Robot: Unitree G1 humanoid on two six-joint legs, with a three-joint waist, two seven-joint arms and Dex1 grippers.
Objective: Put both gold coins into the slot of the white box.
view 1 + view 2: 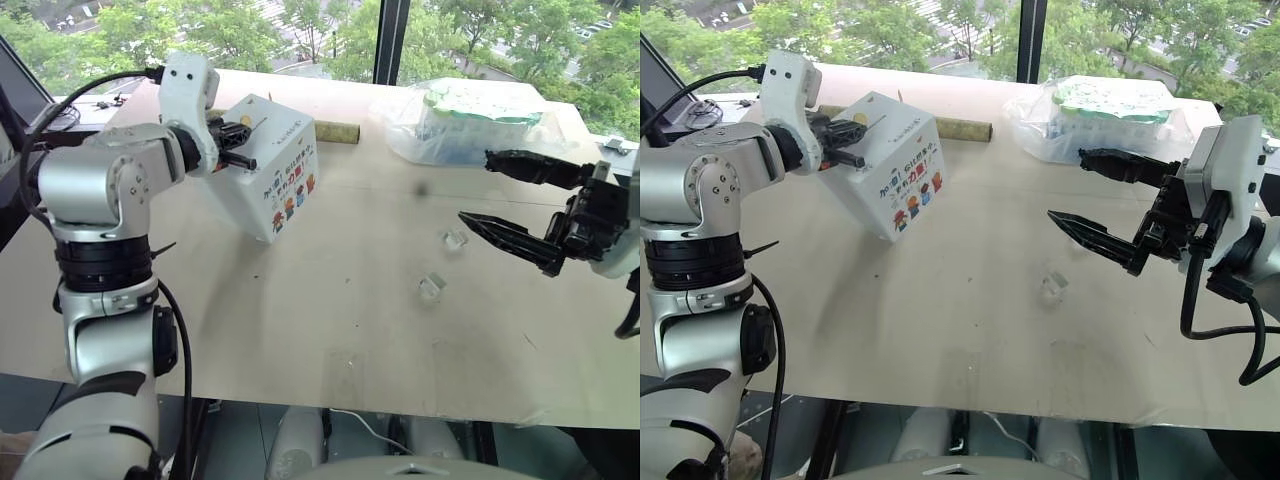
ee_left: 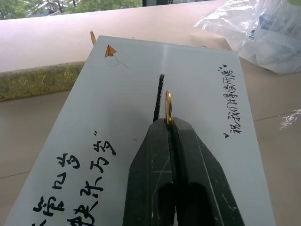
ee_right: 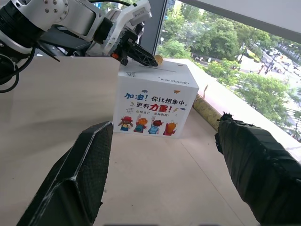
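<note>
The white box (image 1: 278,178) stands at the back left of the table, tilted, with cartoon figures on its front. A thin dark slot (image 2: 158,96) runs along its top face. My left gripper (image 2: 171,126) is shut on a gold coin (image 2: 168,106), held on edge just above the top face, close beside the slot. From the right wrist view the coin (image 3: 158,59) pokes out past the fingertips over the box's top edge. My right gripper (image 1: 475,190) hangs open over the right of the table, holding nothing.
Two small clear plastic casings (image 1: 455,238) (image 1: 432,288) lie on the table below the right gripper. A clear bag of white-green packs (image 1: 470,120) sits at the back right. A green-gold patterned roll (image 1: 340,130) lies behind the box.
</note>
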